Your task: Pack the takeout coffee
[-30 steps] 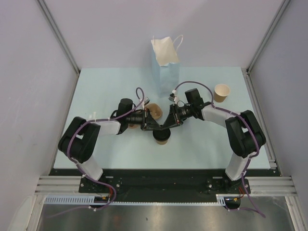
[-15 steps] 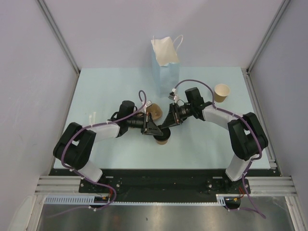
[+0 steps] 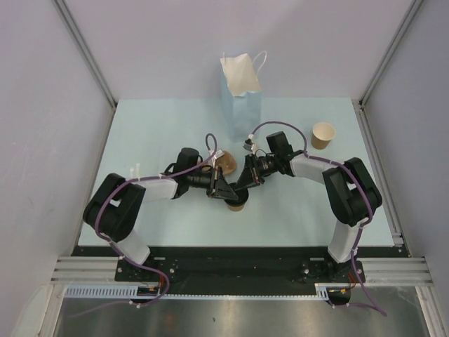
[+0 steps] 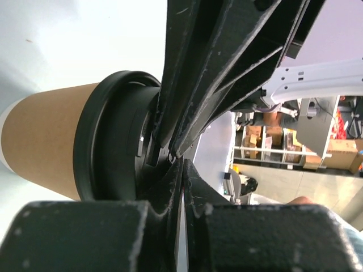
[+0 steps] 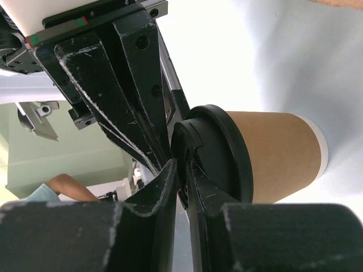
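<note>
- Logging takeout coffee cup (image 3: 237, 205) standing on the table (image 3: 154, 126), front of centre, between the two arms and just nearer than the brown pulp carrier (image 3: 226, 163); not in the light-blue bag (image 3: 242, 98) at the far edge.
- Seeing black lid (image 5: 227, 153) seated on the cup's mouth.
- Reading left gripper (image 4: 181, 164) as pinched fully together with nothing between the fingers, tips at the lid's top.
- Reading right gripper (image 5: 182, 170) as narrow, tips nipping the lid's raised rim and meeting the left gripper's tips above the cup.
- Comparing with a second ago: finding the cup in the same spot and about as visible from above, with a tan band showing below the dark lid.
- Noting left arm (image 3: 151, 188) reaching slightly further toward the cup, and right arm (image 3: 316, 168) with elbow drawn a little inward and wrist shifted left.
- Finding open paper cup (image 3: 323, 135), bag and carrier unmoved.
</note>
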{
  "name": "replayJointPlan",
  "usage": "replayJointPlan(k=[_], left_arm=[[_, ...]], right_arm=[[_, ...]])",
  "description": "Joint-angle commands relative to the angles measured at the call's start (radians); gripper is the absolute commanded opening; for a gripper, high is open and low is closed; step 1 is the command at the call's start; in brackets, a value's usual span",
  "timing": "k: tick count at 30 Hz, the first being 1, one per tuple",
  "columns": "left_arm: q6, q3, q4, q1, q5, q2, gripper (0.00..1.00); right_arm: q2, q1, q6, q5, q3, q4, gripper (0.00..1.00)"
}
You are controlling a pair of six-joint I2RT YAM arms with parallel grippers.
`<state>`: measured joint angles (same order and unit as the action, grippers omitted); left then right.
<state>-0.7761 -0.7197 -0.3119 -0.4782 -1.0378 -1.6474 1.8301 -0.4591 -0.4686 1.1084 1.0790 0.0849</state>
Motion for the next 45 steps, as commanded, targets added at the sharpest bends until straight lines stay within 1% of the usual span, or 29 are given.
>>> replayJointPlan(k=[1,3,4,5,8,9,11,13,14,17,19,22,25,30,33,35,37,39,42,45], left_arm=[[0.120,0.008,0.099,0.006,0.047,-0.060,0.06],[0.136,0.016,0.129,0.026,0.085,-0.095,0.05],[0.168,0.014,0.143,0.033,0.099,-0.104,0.04],[0.184,0.009,0.183,0.047,0.134,-0.127,0.04],[0.224,0.005,0.241,0.069,0.179,-0.155,0.02],[0.230,0.005,0.249,0.070,0.192,-0.167,0.02],[0.233,0.008,0.222,0.072,0.170,-0.167,0.02],[0.189,0.016,0.163,0.069,0.099,-0.123,0.02],[0.170,0.020,0.093,0.059,0.078,-0.092,0.02],[0.149,-0.001,0.042,0.023,0.012,0.021,0.03],[0.138,-0.007,0.039,-0.012,-0.013,0.093,0.03],[0.130,-0.012,0.040,-0.052,-0.015,0.155,0.03],[0.098,-0.006,0.011,-0.077,-0.004,0.169,0.03],[0.080,-0.006,-0.006,-0.085,0.027,0.124,0.03],[0.100,-0.015,0.026,-0.091,0.073,0.072,0.02],[0.136,-0.021,0.115,-0.089,0.119,0.028,0.02],[0.184,-0.015,0.187,-0.074,0.166,-0.055,0.01],[0.199,-0.003,0.203,-0.059,0.205,-0.077,0.00],[0.216,-0.032,0.247,-0.040,0.205,-0.092,0.00],[0.206,-0.046,0.212,-0.039,0.154,-0.062,0.00]], right_arm=[[0.055,0.014,0.068,-0.055,0.001,0.042,0.17],[0.067,0.022,0.077,-0.059,0.001,0.052,0.17],[0.075,0.026,0.090,-0.062,0.001,0.061,0.17],[0.078,0.033,0.096,-0.064,0.001,0.065,0.17],[0.087,0.037,0.114,-0.065,0.001,0.085,0.17],[0.089,0.037,0.117,-0.065,0.001,0.091,0.17],[0.087,0.036,0.120,-0.064,0.001,0.093,0.17],[0.080,0.030,0.120,-0.064,0.001,0.090,0.17],[0.074,0.028,0.119,-0.064,0.001,0.085,0.17],[0.064,0.019,0.102,-0.064,0.001,0.073,0.17],[0.061,0.017,0.094,-0.067,0.001,0.070,0.17],[0.063,0.013,0.096,-0.070,0.001,0.070,0.17],[0.070,0.014,0.100,-0.068,0.001,0.075,0.17],[0.072,0.017,0.105,-0.067,0.001,0.078,0.17],[0.077,0.017,0.105,-0.068,0.001,0.082,0.17],[0.077,0.017,0.114,-0.073,0.002,0.087,0.16],[0.080,0.019,0.122,-0.076,0.001,0.096,0.16],[0.083,0.020,0.137,-0.081,0.001,0.107,0.16],[0.084,0.023,0.139,-0.085,0.001,0.110,0.17],[0.084,0.025,0.136,-0.081,0.001,0.105,0.16]])
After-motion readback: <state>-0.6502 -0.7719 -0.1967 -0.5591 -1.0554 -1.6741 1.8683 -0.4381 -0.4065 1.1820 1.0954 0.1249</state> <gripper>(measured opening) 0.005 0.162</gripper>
